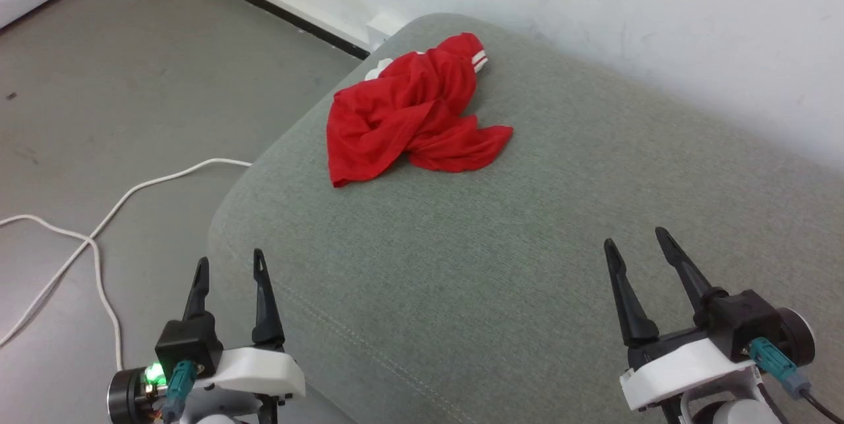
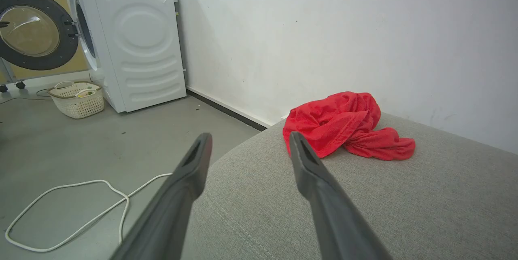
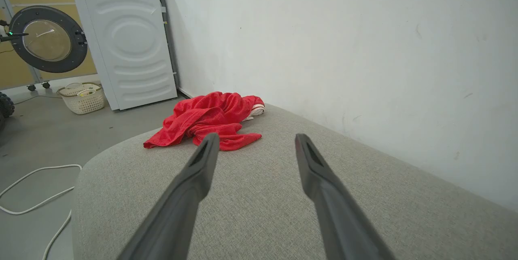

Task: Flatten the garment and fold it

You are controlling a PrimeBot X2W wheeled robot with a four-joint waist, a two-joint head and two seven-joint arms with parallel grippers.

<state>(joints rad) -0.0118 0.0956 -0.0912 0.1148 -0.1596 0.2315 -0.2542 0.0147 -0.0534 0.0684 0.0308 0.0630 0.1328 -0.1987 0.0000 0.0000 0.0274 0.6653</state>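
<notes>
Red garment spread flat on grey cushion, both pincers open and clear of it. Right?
Not flat: the head view shows the garment crumpled in a heap on the grey cushion; left pincer and right pincer open and clear of it.

We can read no text, label, brand, number or sign anywhere. The garment (image 1: 409,114) lies crumpled, and we see plain red cloth and a bit of striped trim. The washing machine (image 2: 137,37) turns a blank white side panel to us.

Head camera high, looking down over the grey cushion (image 1: 461,266), both wrist cameras low, facing along it, all sharing the garment (image 1: 409,114)
</notes>
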